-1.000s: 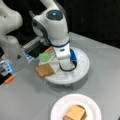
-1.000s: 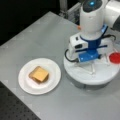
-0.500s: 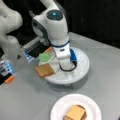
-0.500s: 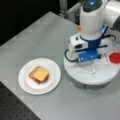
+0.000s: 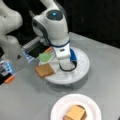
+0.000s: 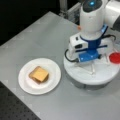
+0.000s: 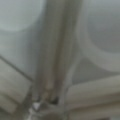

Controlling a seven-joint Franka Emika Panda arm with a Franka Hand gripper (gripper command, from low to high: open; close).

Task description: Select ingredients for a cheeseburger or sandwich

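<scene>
While the gripper (image 6: pixel 88 68) sits low over the middle of the white divided tray (image 6: pixel 82 77), its fingertips are hidden behind the arm's body and I cannot tell how wide it stands or whether it has anything. Counted on the tray: one bread square (image 5: pixel 44 70) at 9 o'clock overhanging the rim, one green square (image 5: pixel 45 57) at about 10 o'clock, and one red disc (image 6: pixel 115 57) at the tray's 3 o'clock in a front view. One white paper plate (image 6: pixel 25 85) lies on the grey table (image 6: pixel 42 32), just apart from the tray, carrying one small stack (image 6: pixel 38 74): cheese square (image 5: pixel 75 112) on top, brown bread beneath. Wrist view shows only tray ridges close up. Bare table lies around the plate.
</scene>
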